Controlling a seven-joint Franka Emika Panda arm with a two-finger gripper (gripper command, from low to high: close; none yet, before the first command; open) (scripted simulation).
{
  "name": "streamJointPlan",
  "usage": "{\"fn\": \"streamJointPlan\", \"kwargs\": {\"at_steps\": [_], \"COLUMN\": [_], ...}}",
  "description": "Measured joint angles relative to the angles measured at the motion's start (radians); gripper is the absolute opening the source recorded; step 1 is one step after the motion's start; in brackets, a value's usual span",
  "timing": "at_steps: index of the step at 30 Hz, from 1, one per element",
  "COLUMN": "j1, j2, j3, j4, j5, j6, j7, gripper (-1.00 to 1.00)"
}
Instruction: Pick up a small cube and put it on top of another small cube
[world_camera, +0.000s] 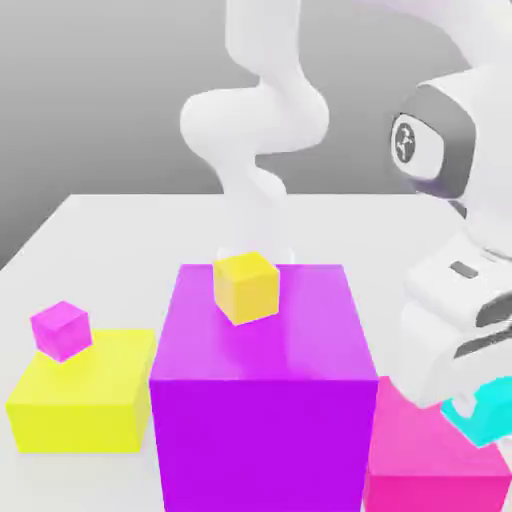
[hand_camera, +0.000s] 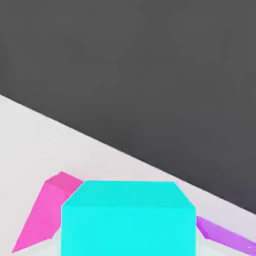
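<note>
Exterior view: a pale, almost white worktop (world_camera: 110, 225) runs back to a plain grey wall that darkens downward toward the worktop. A big purple cube (world_camera: 262, 385) stands at the middle of the worktop with a small yellow cube (world_camera: 246, 287) on its top face. On the exterior view's left, just beside it, lies a low yellow block (world_camera: 82, 395) carrying a small magenta cube (world_camera: 61, 330). On the exterior view's right a pink block (world_camera: 430, 460) sits against the purple cube. The white arm bends down from above, and its end effector (world_camera: 478, 408) is clamped on the small cyan cube (world_camera: 487, 410), which hangs just above the pink block near the frame's edge.

Hand view: the cyan cube (hand_camera: 127, 220) sits close to the lens, held off the surface, with the pink block (hand_camera: 47, 212) and a sliver of purple (hand_camera: 225, 236) beyond it. Behind them the pale worktop (hand_camera: 60, 147) ends in a straight edge against dark grey background.
</note>
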Motion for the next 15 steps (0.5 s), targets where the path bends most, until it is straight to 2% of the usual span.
{"fn": "streamJointPlan", "kwargs": {"at_steps": [7, 15], "j1": [-0.098, -0.188], "j2": [-0.254, -0.545], "j3": [-0.042, -0.101], "j4": [-0.131, -0.282], "j5": [0.009, -0.028], "j6": [-0.122, -0.262], "j7": [-0.003, 0.029], "gripper": [-1.00, -1.00]}}
